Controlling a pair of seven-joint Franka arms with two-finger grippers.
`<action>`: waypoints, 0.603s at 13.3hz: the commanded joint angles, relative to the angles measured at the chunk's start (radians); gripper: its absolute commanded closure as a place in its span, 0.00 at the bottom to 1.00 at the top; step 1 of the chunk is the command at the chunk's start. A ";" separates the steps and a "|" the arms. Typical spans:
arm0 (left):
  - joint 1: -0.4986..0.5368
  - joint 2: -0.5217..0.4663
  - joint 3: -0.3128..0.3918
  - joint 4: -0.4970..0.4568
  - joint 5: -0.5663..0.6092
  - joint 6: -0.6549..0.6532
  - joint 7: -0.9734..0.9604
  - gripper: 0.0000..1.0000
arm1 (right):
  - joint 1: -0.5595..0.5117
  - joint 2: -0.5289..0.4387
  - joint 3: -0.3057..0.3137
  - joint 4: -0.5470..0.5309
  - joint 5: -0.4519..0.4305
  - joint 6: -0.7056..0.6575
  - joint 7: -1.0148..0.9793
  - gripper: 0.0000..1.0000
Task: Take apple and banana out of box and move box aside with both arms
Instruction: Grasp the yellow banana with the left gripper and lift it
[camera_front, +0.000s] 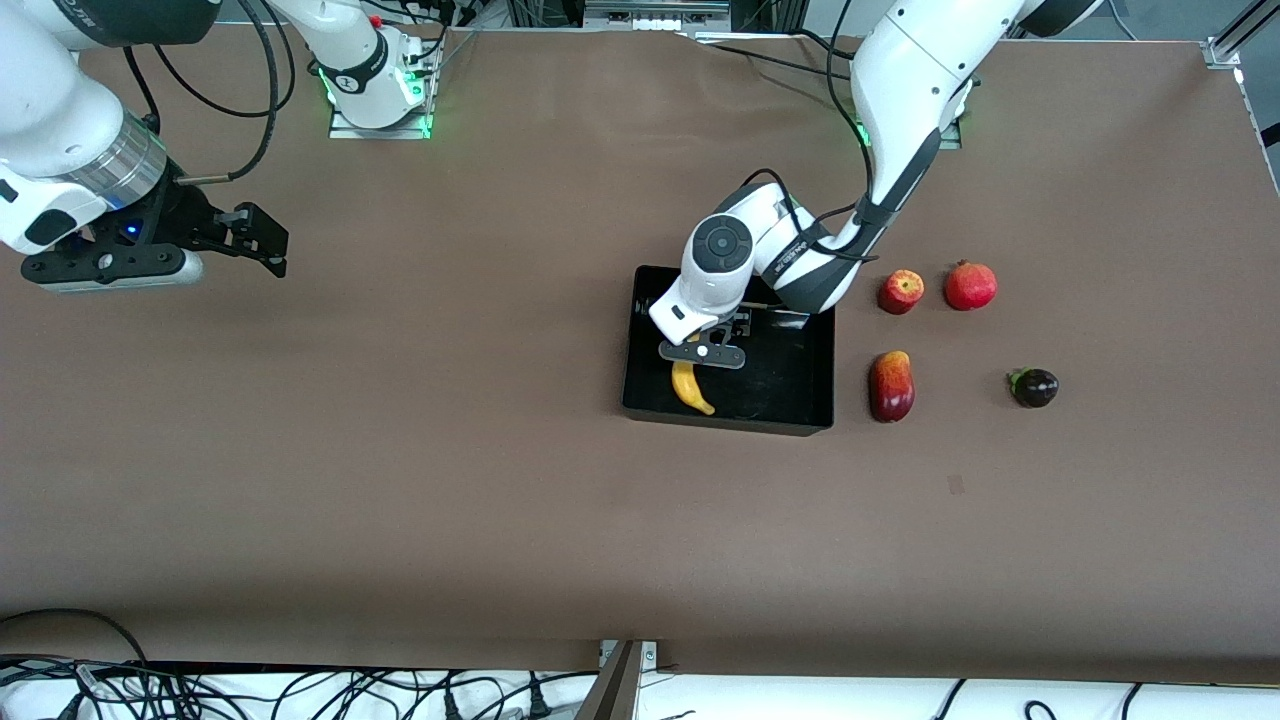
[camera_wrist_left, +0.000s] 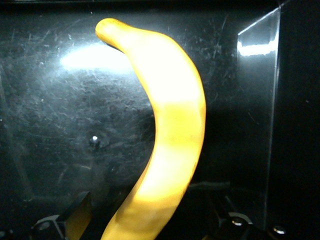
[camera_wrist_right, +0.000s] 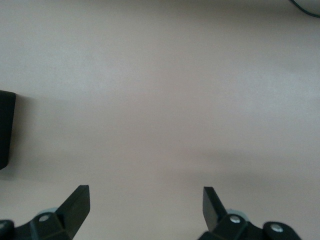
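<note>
The black box (camera_front: 800, 405) stands mid-table, toward the left arm's end. The yellow banana (camera_front: 692, 388) lies in it by the wall toward the right arm's end. My left gripper (camera_front: 703, 352) is low inside the box, open, its fingers standing on both sides of the banana (camera_wrist_left: 175, 125) with a gap showing at one finger (camera_wrist_left: 77, 215). The box's scratched floor (camera_wrist_left: 55, 130) and glossy wall (camera_wrist_left: 257, 100) show around the banana. The red apple with yellow patches (camera_front: 901, 291) sits on the table beside the box. My right gripper (camera_front: 265, 240) is open and empty above bare table (camera_wrist_right: 146, 197).
Beside the box, toward the left arm's end, are a round red fruit (camera_front: 970, 285), a red-yellow oblong fruit (camera_front: 891, 386) and a small dark eggplant (camera_front: 1035, 387). A black corner (camera_wrist_right: 6, 130) shows at the edge of the right wrist view. Cables hang at the table's front edge.
</note>
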 joint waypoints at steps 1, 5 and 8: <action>-0.014 0.025 0.003 0.019 0.062 0.010 -0.065 0.12 | -0.001 -0.010 0.000 0.001 0.001 -0.009 0.002 0.00; -0.007 0.014 -0.002 0.020 0.062 0.002 -0.069 1.00 | -0.001 -0.010 0.000 0.001 0.001 -0.009 0.002 0.00; 0.009 -0.052 -0.003 0.022 0.059 -0.033 -0.071 1.00 | -0.001 -0.010 0.000 0.001 0.001 -0.009 0.002 0.00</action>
